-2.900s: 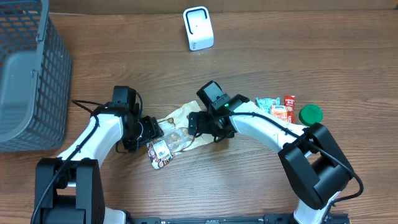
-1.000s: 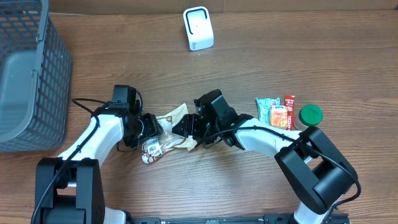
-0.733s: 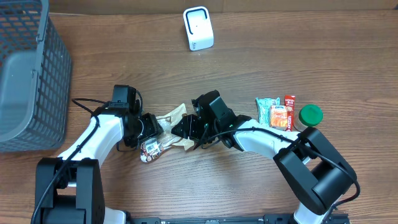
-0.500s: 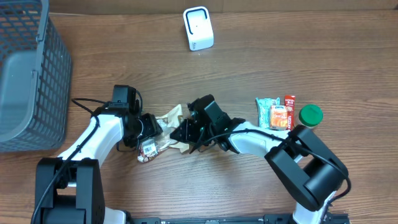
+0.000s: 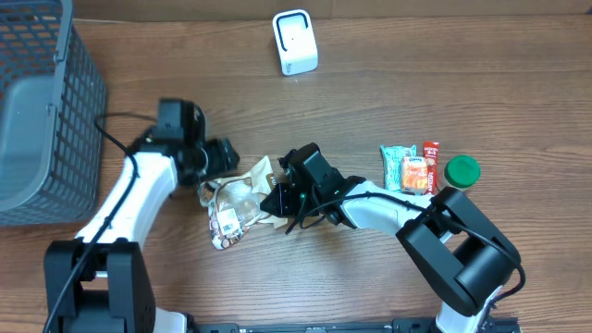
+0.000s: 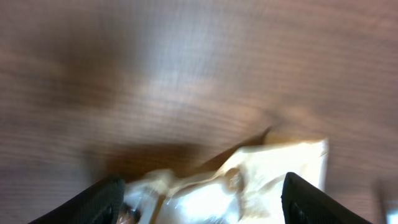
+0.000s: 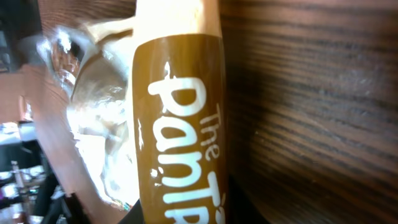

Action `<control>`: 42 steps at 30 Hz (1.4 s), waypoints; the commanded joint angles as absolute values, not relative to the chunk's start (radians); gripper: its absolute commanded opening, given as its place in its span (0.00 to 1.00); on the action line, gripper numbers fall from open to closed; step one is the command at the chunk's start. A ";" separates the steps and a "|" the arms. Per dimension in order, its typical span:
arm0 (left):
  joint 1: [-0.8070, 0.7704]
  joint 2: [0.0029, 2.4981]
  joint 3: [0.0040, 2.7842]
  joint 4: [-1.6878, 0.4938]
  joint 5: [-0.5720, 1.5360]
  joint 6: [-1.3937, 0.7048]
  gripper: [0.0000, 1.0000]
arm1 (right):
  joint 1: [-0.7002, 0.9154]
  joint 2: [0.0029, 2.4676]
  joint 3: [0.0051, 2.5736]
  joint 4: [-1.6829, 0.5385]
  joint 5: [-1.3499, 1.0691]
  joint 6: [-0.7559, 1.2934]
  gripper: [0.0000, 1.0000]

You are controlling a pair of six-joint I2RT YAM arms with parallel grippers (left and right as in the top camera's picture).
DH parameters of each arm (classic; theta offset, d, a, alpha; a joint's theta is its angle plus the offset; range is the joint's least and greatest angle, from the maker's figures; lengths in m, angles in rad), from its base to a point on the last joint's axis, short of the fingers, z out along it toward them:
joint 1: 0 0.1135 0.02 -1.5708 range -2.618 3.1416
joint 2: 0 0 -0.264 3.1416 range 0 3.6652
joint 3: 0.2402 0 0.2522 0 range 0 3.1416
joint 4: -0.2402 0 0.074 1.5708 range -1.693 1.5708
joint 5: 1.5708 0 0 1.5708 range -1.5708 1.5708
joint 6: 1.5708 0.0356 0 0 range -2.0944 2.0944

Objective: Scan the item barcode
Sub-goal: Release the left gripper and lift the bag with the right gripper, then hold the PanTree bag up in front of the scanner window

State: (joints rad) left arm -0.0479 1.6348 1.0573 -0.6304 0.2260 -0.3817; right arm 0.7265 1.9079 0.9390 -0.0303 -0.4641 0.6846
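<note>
1. Tan and clear, the snack bag (image 5: 239, 200) rests on the bench (image 5: 388, 83), and we see our right hand (image 5: 277, 197) pinched narrow on the edge nearest it.
2. Our left hand (image 5: 220, 155) stands wide and holds nothing, with the bag just beyond its fingertips (image 6: 102, 198).

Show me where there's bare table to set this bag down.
Bare wood lies between the white box-shaped scanner and the tan-and-clear snack bag, and from the scanner across to the small colourful packets and round green lid. Crowded at the centre, where the right gripper pinches the bag.
</note>
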 commanded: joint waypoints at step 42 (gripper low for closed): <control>0.085 1.634 1.239 -0.904 -0.270 -0.336 1.00 | 0.560 1.580 1.598 -0.142 0.089 -0.995 0.04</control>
State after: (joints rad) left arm 0.0868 1.6344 1.2182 -0.9054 -0.2516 -0.3401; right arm 0.5579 1.5974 1.5795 -0.2127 0.0425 -0.7704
